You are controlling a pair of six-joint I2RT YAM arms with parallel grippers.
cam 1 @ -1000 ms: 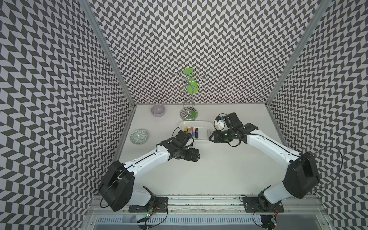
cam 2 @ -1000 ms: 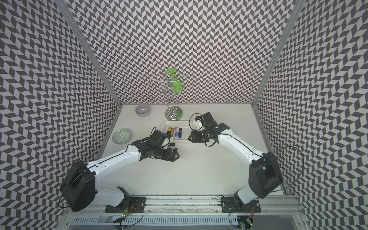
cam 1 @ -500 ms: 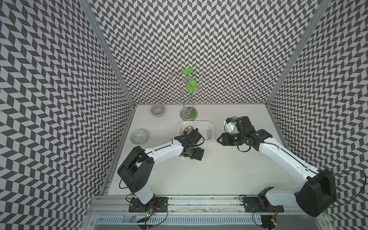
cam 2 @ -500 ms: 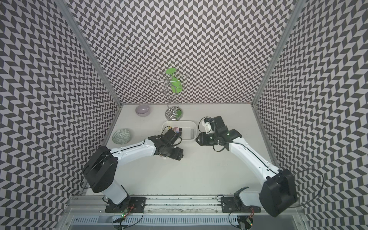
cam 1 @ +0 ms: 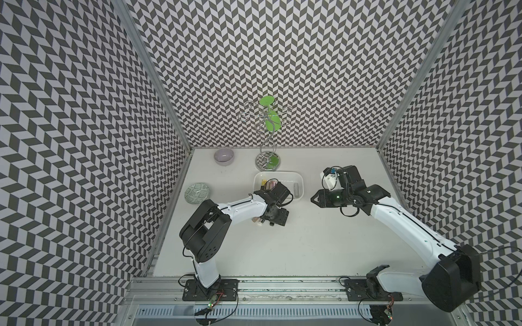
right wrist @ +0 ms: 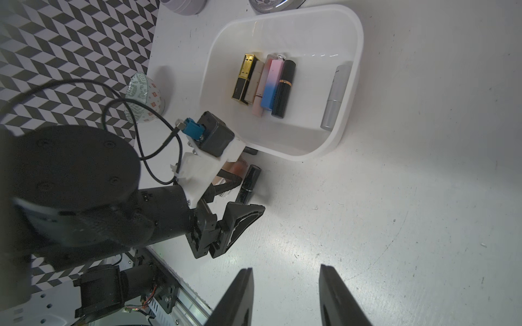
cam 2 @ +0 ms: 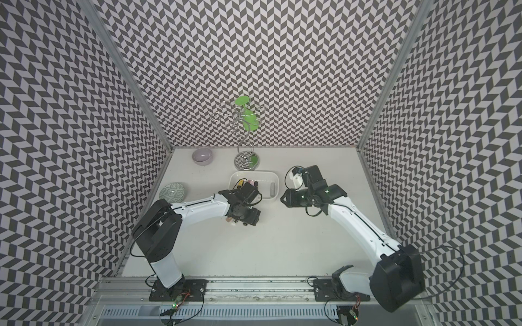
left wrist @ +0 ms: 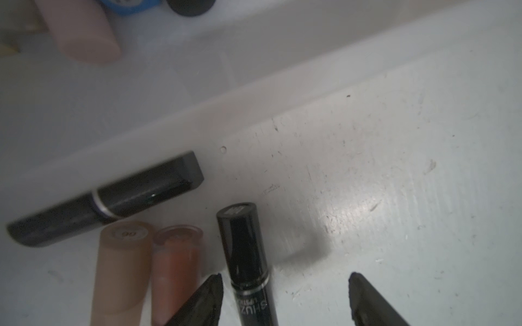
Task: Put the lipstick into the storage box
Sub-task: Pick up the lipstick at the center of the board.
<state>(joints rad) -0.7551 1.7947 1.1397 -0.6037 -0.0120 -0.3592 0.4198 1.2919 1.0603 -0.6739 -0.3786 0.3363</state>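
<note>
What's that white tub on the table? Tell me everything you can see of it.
The storage box is a shallow, glossy white plastic tub with rounded corners, open-topped, sitting flat on the table. Five lipsticks lie side by side inside; a silver one rests apart along one wall. Outside, a black lipstick lies close along its wall.

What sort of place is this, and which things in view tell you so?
Probably a robot test cell, not a home. Two white robot arms are bolted to a metal rail, chevron-patterned walls box in the white table, and a storage box of lipsticks is laid out as props.
</note>
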